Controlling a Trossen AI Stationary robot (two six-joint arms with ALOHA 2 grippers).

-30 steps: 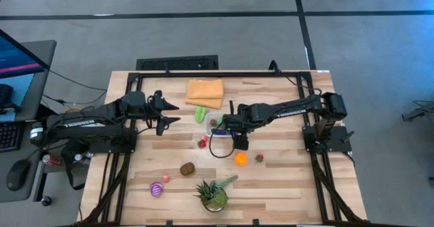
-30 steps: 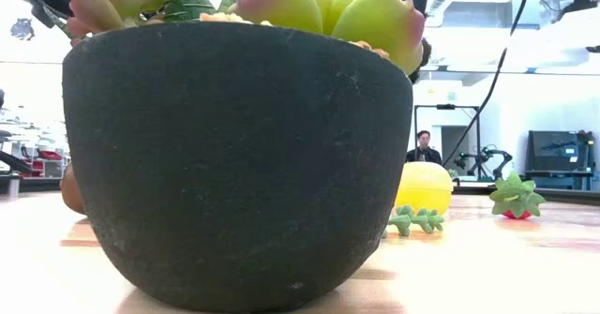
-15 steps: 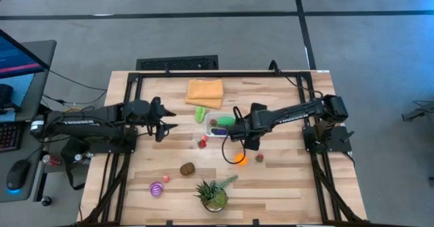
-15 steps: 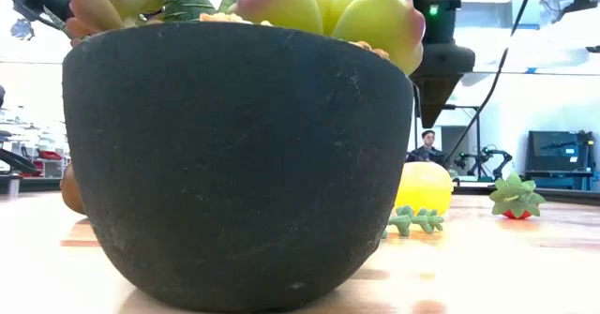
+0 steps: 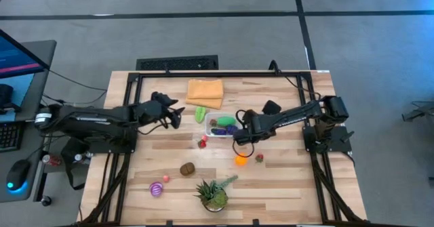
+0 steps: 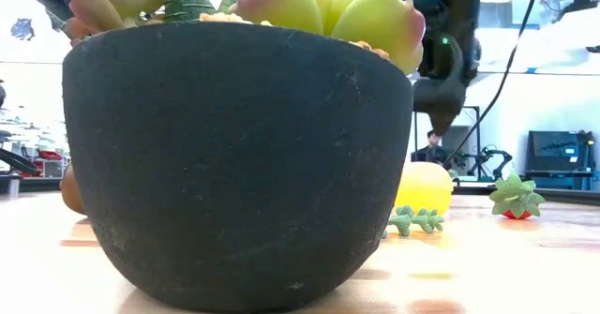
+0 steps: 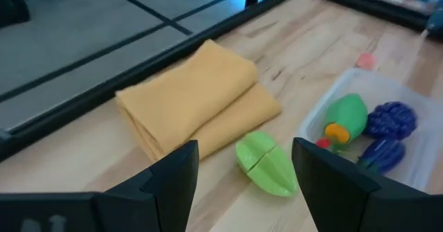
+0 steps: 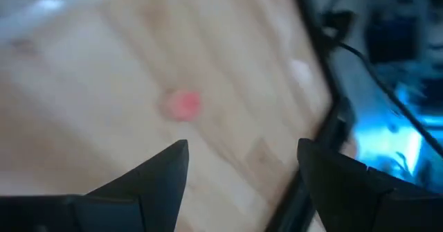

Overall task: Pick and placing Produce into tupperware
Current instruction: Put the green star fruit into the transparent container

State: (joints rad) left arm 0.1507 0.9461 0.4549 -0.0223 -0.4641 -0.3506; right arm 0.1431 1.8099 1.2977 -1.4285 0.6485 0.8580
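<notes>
In the high view the clear tub [image 5: 218, 125] sits mid-table and holds a green piece and purple pieces. A light-green produce piece [image 5: 200, 113] lies left of the tub, next to the folded orange cloth [image 5: 205, 92]. My left gripper [image 5: 178, 117] is open just left of that piece; the left wrist view shows the piece [image 7: 266, 166] between and beyond the open fingers [image 7: 242, 183]. My right gripper [image 5: 239, 138] is open, near the tub's near right corner. An orange fruit [image 5: 240, 160] and a strawberry [image 5: 259, 158] lie nearer the near edge.
Red pieces [image 5: 202, 143], a brown piece [image 5: 187, 168], a small pink one [image 5: 166, 178] and a striped purple one [image 5: 156, 188] lie scattered toward the near edge. The potted plant [image 5: 213, 194] stands near the near edge and fills the low view [image 6: 234, 155].
My left gripper has turned, staying open near the light-green piece. My right arm has drawn back from over the tub toward the right, so the tub's green and purple contents now show, and its wrist has turned.
</notes>
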